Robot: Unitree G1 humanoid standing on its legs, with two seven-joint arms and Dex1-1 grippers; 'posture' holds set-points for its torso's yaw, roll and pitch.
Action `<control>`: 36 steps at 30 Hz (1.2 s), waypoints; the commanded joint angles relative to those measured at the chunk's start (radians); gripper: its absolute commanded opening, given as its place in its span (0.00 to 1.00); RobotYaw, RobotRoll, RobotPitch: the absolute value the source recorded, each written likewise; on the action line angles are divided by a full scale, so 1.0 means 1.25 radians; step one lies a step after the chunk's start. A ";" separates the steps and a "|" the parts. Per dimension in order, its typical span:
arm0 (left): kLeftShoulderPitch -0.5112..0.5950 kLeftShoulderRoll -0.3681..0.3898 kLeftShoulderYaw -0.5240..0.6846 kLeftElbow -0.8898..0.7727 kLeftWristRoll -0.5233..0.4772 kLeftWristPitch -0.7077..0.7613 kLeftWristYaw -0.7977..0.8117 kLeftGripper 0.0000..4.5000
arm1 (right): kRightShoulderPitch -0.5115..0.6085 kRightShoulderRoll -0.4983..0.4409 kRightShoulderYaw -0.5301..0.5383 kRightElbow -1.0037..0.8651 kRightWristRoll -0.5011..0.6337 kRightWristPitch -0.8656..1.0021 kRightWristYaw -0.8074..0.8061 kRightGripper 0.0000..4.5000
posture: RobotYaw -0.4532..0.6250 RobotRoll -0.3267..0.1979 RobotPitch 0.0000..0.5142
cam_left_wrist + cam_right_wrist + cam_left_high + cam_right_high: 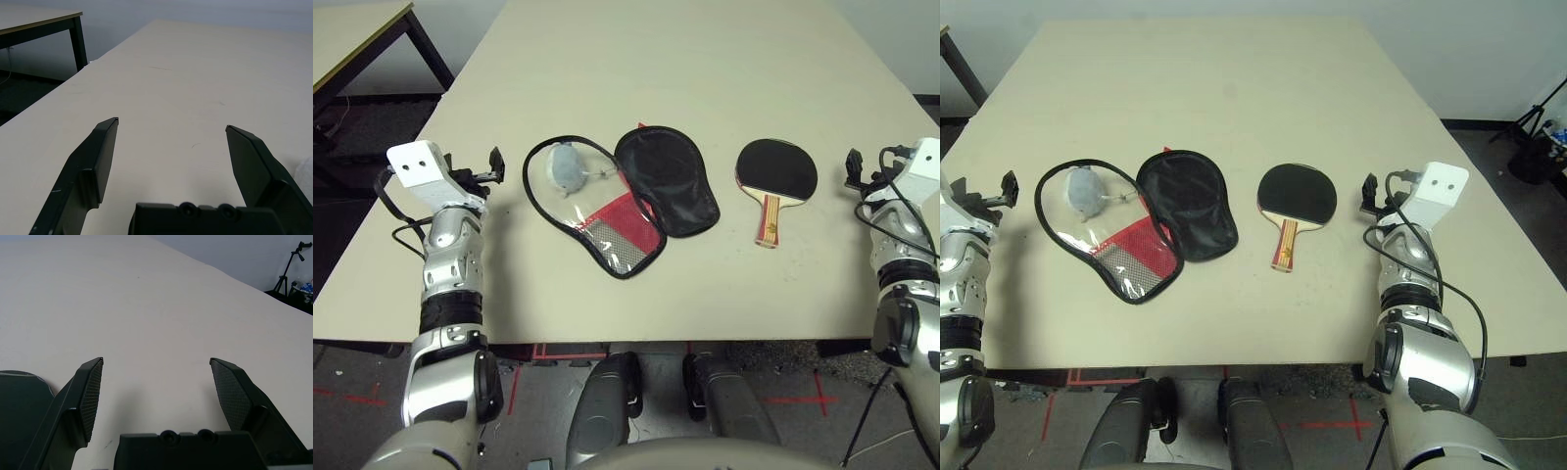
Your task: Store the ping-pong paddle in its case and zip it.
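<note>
Paddle (775,171) lies between case (636,196) and spread right pincer (156,364); left pincer (171,127) spread

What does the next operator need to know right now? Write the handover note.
Left gripper: open, empty, left of the case.
Right gripper: open, empty, right of the paddle.
Case: unzipped, lying open mid-table, a small grey lump in its clear half.
Ping-pong paddle: flat on the table right of the case, handle toward the robot.
Done: nothing.
Left: insert paddle, zip.
</note>
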 commanded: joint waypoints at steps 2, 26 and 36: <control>-0.007 -0.004 -0.003 0.019 -0.005 0.009 -0.014 1.00 | 0.027 -0.004 -0.009 -0.022 0.011 0.007 -0.006 1.00 | 0.40 0.62 0.38; -0.377 0.017 -0.269 0.089 0.016 0.216 -0.526 1.00 | -0.055 0.116 0.035 -0.970 0.062 1.498 -0.216 1.00 | 0.29 0.62 0.39; -0.280 -0.071 -0.366 -0.058 0.020 0.266 -0.607 1.00 | 0.017 0.172 0.102 -1.068 0.126 1.505 -0.278 1.00 | 0.26 0.62 0.40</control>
